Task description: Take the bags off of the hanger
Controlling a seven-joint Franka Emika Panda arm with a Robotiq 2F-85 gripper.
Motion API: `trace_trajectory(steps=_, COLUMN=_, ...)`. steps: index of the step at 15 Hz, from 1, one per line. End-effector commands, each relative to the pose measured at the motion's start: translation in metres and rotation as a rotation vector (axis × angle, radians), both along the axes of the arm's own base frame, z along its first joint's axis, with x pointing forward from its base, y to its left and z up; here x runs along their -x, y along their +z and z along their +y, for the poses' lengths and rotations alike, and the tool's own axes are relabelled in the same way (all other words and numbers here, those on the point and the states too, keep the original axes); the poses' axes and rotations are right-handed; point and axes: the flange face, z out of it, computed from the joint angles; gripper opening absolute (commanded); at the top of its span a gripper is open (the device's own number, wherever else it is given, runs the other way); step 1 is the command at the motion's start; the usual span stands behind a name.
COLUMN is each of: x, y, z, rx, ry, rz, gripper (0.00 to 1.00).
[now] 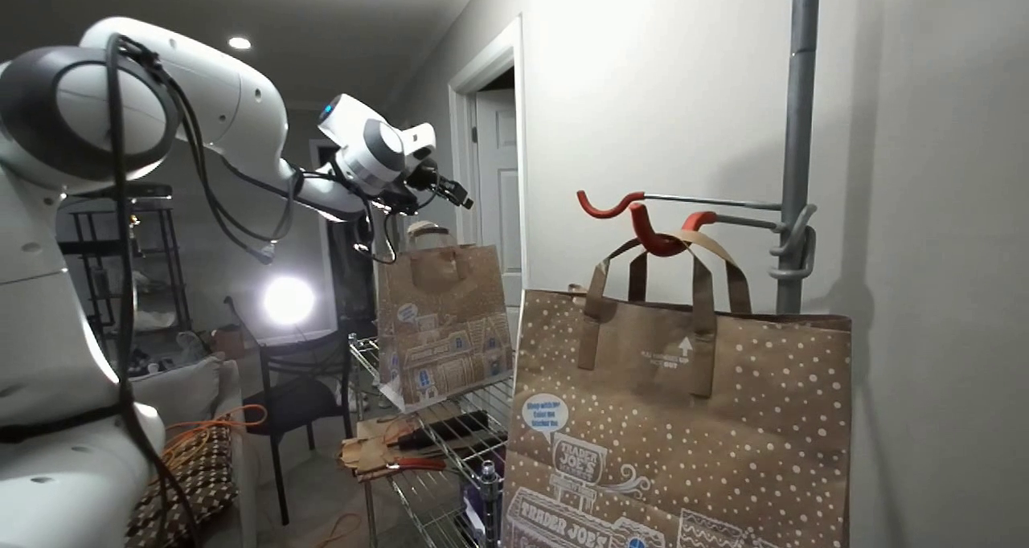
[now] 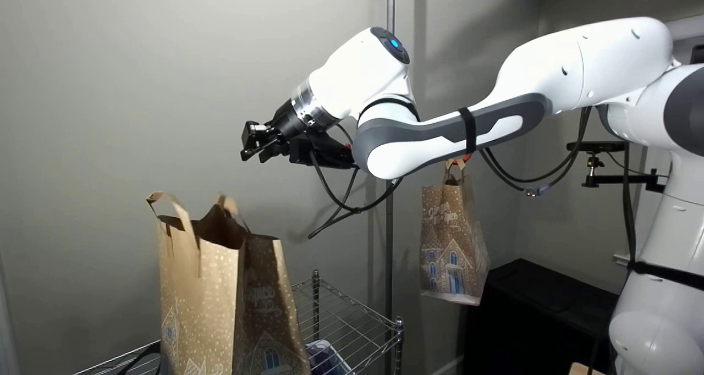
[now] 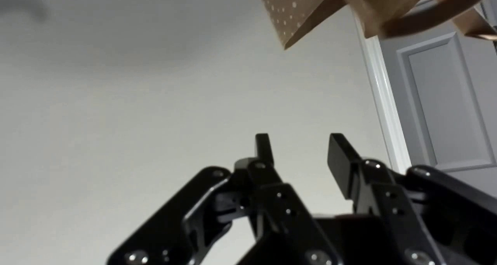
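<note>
One brown dotted paper bag point(image 1: 683, 451) hangs by its handles from the red-ended hanger point(image 1: 655, 241) on the grey pole; it also shows below the arm in an exterior view point(image 2: 452, 243). The second bag point(image 1: 442, 323) stands upright and open on the wire rack, handles up; it shows at the lower left of an exterior view point(image 2: 214, 287) and at the top right of the wrist view point(image 3: 289, 8). My gripper point(image 1: 466, 201) is open and empty, above the standing bag and apart from it. It also shows open in the wrist view point(image 3: 299, 152).
The grey pole point(image 1: 797, 114) stands near the wall. A wire rack point(image 2: 316, 292) carries the standing bag. Tools and gloves point(image 1: 418, 439) lie below that bag. A black chair point(image 1: 293, 387) and a dark case point(image 2: 542, 309) stand nearby. Cables point(image 2: 352, 204) hang from my wrist.
</note>
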Motion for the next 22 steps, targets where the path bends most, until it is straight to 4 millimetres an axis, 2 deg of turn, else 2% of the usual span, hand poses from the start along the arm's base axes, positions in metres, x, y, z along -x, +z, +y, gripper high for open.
trace_trajectory(steps=1, x=-0.005, y=0.003, z=0.003, rx=-0.016, ry=0.01, rz=-0.017, gripper=0.73)
trace_trajectory(steps=5, x=-0.003, y=0.006, z=0.003, rx=0.007, ry=0.021, rz=-0.01, gripper=0.98)
trace_trajectory(steps=7, x=0.002, y=0.012, z=0.0, rx=0.03, ry=0.039, rz=-0.005, gripper=1.0)
trace_trajectory(steps=9, x=0.01, y=0.023, z=-0.012, rx=0.051, ry=0.072, rz=0.008, gripper=1.0)
trace_trajectory(steps=11, x=0.02, y=0.033, z=-0.039, rx=0.061, ry=0.077, rz=0.031, gripper=1.0)
trace_trajectory(steps=15, x=0.041, y=0.046, z=-0.116, rx=0.058, ry=0.033, rz=0.122, gripper=1.0)
trace_trajectory(steps=18, x=0.063, y=0.036, z=-0.176, rx=0.059, ry=0.017, rz=0.232, gripper=1.0)
trace_trajectory(steps=22, x=0.093, y=0.016, z=-0.244, rx=0.055, ry=0.001, rz=0.372, gripper=1.0)
